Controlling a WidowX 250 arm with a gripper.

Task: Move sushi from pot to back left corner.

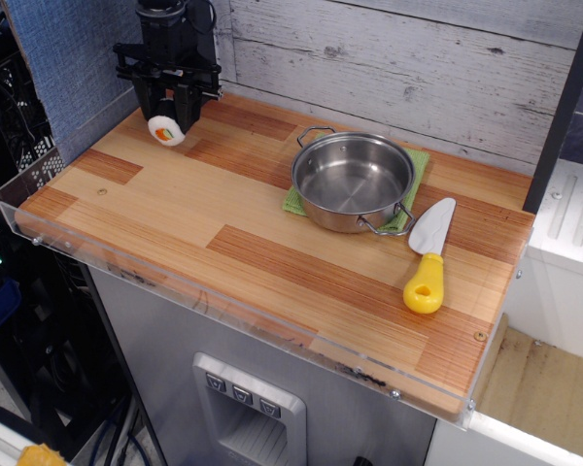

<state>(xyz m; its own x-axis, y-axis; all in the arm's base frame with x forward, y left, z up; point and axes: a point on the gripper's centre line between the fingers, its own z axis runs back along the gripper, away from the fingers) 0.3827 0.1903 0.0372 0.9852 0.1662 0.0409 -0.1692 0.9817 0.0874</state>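
Observation:
My gripper (169, 118) hangs over the back left corner (126, 136) of the striped wooden tabletop, next to the blue-grey panel. Its fingers are shut on the sushi (165, 130), a small roll whose white face with an orange and green centre points toward the camera. The sushi sits at or just above the wood; I cannot tell whether it touches. The shiny steel pot (353, 181) stands empty at the middle right of the table, well away from the gripper.
A green cloth (419, 165) lies under the pot. A spatula with a yellow handle (426, 280) lies to the right of the pot. A clear plastic lip (223, 301) runs along the table's front edge. A white plank wall stands behind.

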